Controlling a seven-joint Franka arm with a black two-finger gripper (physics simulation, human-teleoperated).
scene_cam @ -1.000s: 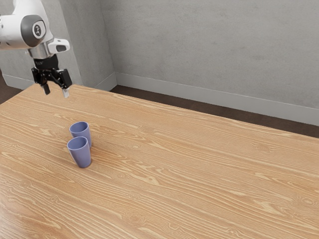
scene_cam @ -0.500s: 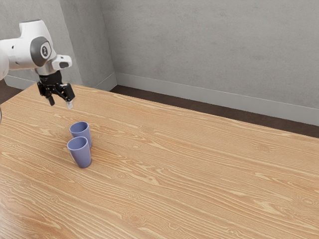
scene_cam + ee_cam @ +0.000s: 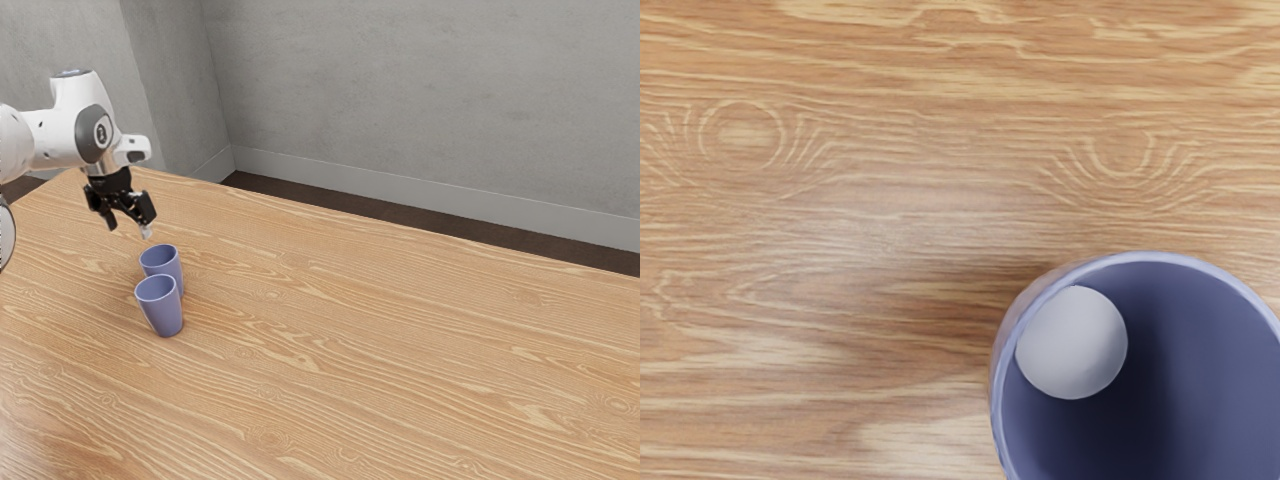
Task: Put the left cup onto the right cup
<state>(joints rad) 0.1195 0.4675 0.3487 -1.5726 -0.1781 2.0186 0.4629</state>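
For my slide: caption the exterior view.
Open tool hovers near farther purple cup; nearer purple cup beside it; wooden table.

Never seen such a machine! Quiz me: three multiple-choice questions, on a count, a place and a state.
1. How many cups stand on the table? A) one B) two C) four
2. Where is the gripper? A) flat on the table B) in the air near the farther cup C) inside a cup
3. The gripper is A) open, empty B) shut on a cup C) shut on a spoon
Answers: 1 B, farther cup plus nearer cup; 2 B, it hovers close above that cup; 3 A, its jaws stand apart, empty.
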